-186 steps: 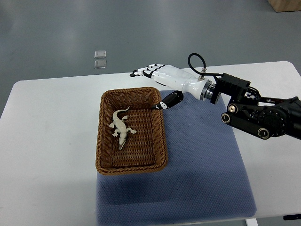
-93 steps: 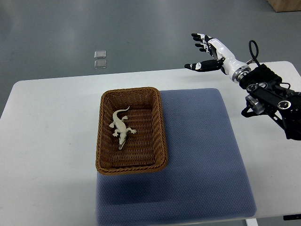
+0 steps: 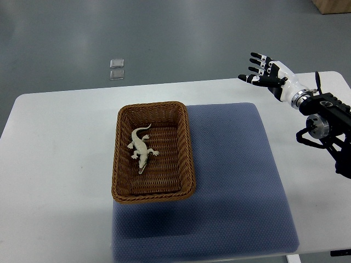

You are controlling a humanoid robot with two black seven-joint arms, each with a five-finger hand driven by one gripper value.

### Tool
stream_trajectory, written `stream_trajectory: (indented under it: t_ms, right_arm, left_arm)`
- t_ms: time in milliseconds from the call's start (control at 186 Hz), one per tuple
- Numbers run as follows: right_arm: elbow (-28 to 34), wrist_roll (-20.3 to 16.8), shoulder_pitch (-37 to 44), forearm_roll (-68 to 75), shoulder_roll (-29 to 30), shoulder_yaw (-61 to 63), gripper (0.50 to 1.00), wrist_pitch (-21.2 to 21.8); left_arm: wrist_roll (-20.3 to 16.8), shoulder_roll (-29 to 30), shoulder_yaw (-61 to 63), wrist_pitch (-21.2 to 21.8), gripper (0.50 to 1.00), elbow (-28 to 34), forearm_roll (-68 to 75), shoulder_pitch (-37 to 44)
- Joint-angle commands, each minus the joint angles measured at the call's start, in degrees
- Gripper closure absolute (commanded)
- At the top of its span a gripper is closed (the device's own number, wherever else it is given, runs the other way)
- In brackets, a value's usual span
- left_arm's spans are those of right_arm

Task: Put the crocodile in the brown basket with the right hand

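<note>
crocodile: a pale toy lying flat on the floor of the brown basket, in the half farther from the robot, tail toward the far rim and curling right, snout toward the near end; nothing touches it.
brown basket: a rectangular woven wicker basket, upright, resting on the blue mat, its left side along the mat's left edge; the crocodile is the only thing in it.
right hand: white with black fingertips, held in the air above the far right edge of the table, well apart from the basket; fingers spread and extended toward the left, holding nothing.
right arm: black jointed links entering from the right edge of the picture, over the table's right side.
blue mat: a textured dark blue sheet covering the middle and right of the table, bare apart from the basket on its left edge.
table: white, with rounded corners.
floor: grey, with two small clear squares lying beyond the table's far edge.
</note>
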Motion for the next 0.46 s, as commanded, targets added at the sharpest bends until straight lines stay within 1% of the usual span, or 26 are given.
stream_trajectory:
  t_ms: [0,48,118,145,269,457]
  right_arm:
    - [0.1,-0.3,-2.8,-4.6,1.1,6.4,0.593,1.6]
    - [0.1,-0.3,-4.0,-6.3,3.0,9.1,0.593,1.6]
    - [0.1,-0.2,-5.3,-7.8,4.3,11.7,0.591,1.3]
    - [0.1,-0.2,-5.9,-8.0,4.9,13.1,0.579,1.1]
    - [0.0,0.0,-6.9,-7.8,6.5,17.1,0.574,0.7]
    - [0.0,0.4,-7.3,-7.3,7.8,19.1,0.572,0.8]
  left_arm:
    - [0.0,0.0,0.0,0.0,0.5,0.0,0.0,0.0]
    - [0.0,0.0,0.0,0.0,0.5,0.0,0.0,0.0]
    - [0.0,0.0,0.0,0.0,0.5,0.0,0.0,0.0]
    - [0.0,0.0,0.0,0.0,0.5,0.0,0.0,0.0]
    - [0.0,0.0,0.0,0.0,0.5,0.0,0.0,0.0]
    - [0.0,0.0,0.0,0.0,0.5,0.0,0.0,0.0]
